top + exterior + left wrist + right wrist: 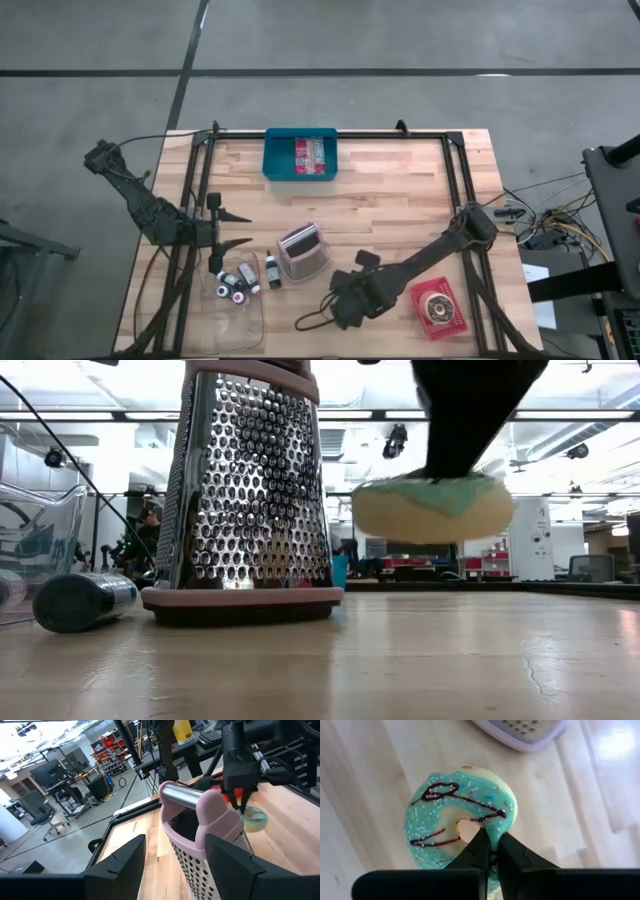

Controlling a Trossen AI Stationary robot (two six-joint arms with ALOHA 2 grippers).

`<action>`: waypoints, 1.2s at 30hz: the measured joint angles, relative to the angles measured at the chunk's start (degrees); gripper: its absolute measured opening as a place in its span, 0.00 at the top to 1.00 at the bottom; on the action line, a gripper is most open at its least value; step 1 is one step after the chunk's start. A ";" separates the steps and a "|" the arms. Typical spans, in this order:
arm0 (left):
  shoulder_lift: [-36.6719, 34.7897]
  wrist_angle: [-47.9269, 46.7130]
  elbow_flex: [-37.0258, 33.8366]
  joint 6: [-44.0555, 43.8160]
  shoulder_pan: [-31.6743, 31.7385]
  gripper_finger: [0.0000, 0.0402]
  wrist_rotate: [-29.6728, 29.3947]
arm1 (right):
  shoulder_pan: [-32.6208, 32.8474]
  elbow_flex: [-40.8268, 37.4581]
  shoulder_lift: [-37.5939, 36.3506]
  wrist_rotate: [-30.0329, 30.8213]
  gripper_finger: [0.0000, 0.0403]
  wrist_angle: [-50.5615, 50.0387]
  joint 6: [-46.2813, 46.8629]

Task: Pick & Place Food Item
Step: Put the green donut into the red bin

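A doughnut with teal icing, dark drizzle and sprinkles [455,810] hangs above the table in my right gripper [492,845], which is shut on it. In the low view the doughnut [432,510] is clear of the wood, to the right of a metal grater [245,490]. In the high view my right gripper [345,303] is near the table's front edge and covers the doughnut. My left gripper [175,865] stands open at the table's left, level with the grater's pink handle [215,815], touching nothing. My right gripper pinches the doughnut's ring [496,834] at one side. One finger [479,845] stands at the hole and the other [515,854] outside the rim. The fingers come steeply from above. The doughnut hangs about level, lifted clear of the table.
A blue bin [300,155] with a packet in it sits at the far edge. A red basket [438,308] lies at the front right. A clear container with small bottles [235,290] and a loose bottle [272,272] lie left of the grater [302,252].
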 joint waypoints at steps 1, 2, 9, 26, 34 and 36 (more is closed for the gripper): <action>0.00 -0.02 0.00 0.00 0.01 0.49 0.02 | 0.14 0.00 -0.33 0.53 0.97 -0.86 0.38; 0.00 -0.02 0.00 0.01 0.00 0.49 0.04 | 0.22 0.00 -0.79 0.87 0.97 -1.88 0.76; 0.00 -0.04 0.00 -0.02 0.00 0.49 0.22 | 1.42 0.00 -3.97 2.42 0.97 -11.52 5.52; 0.00 -0.04 0.00 -0.21 0.00 0.49 0.22 | 7.80 -2.48 -9.54 -1.06 0.97 -26.33 22.49; 0.07 -0.04 0.00 -0.47 0.00 0.49 1.07 | 11.02 -9.58 -11.95 -6.77 0.97 -26.38 30.20; 0.09 -0.06 0.00 -0.45 0.00 0.49 1.22 | 11.91 -11.28 -13.02 -8.10 0.97 -26.33 32.29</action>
